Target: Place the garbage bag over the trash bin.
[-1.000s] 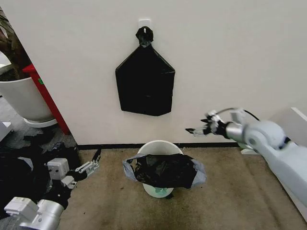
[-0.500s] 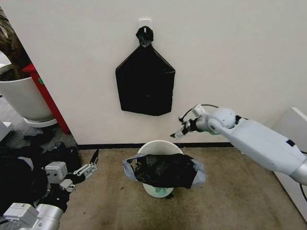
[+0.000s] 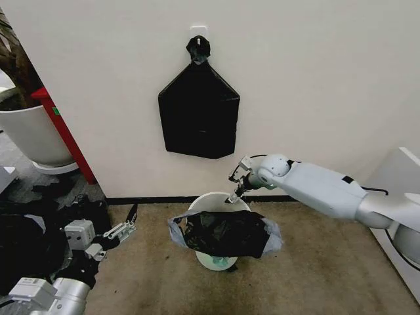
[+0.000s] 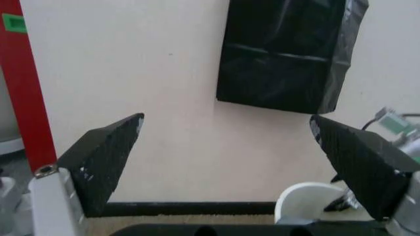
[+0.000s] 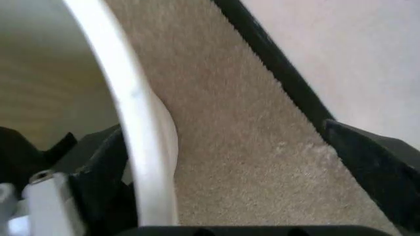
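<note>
Our right end effector [image 3: 231, 197] straddles, jaws apart, the back rim of the small round white plastic bin [image 3: 211, 198], crinkly black garbage bag [image 3: 223, 233] draped across its front; left end effector [image 3: 126, 223] waits spread wide.

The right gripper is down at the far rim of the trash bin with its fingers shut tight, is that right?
Not quite. The right gripper is at the far rim of the trash bin, but its fingers are open, not shut. The right wrist view shows them spread apart, straddling the white rim, one inside the bin and one outside over the carpet.
</note>
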